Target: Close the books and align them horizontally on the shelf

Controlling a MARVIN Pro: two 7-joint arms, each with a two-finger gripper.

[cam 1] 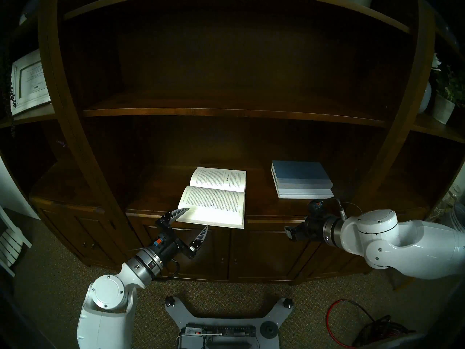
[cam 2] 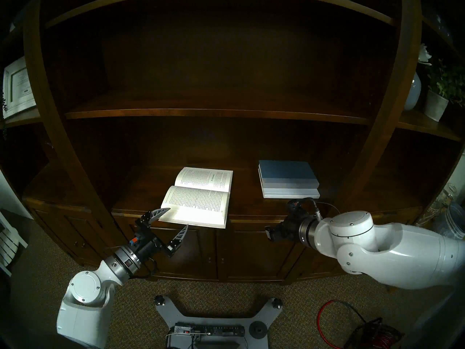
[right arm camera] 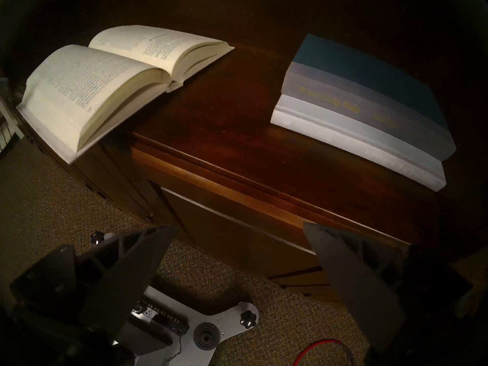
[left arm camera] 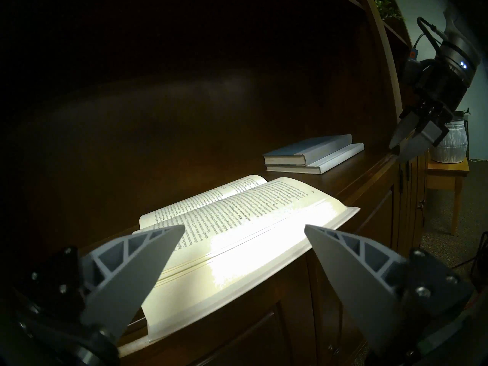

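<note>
While one book lies open at the ledge's front edge, two closed ones sit stacked to its right.

Broadest is the deep, dark-brown polished wood shelf [cam 1: 161, 189] topping the cabinet doors, with bare wood left of the open book, behind it, and in the gap between it and the stack. Next, the open white hardcover [cam 1: 214, 197] lies spread flat, its near cover overhanging the shelf's front lip. The blue hardcover with a paler grey-blue spine band [cam 1: 299, 174] lies flat on the white squarish book [cam 1: 304, 192], spines toward the front, set back from the lip. The left end effector [cam 1: 195, 218] hangs level, fingers spread wide, at the open book's near-left corner, holding nothing. The right end effector [left arm camera: 406, 146] sits in front of the lip below the stack, tilted downward, spread and empty.
</note>
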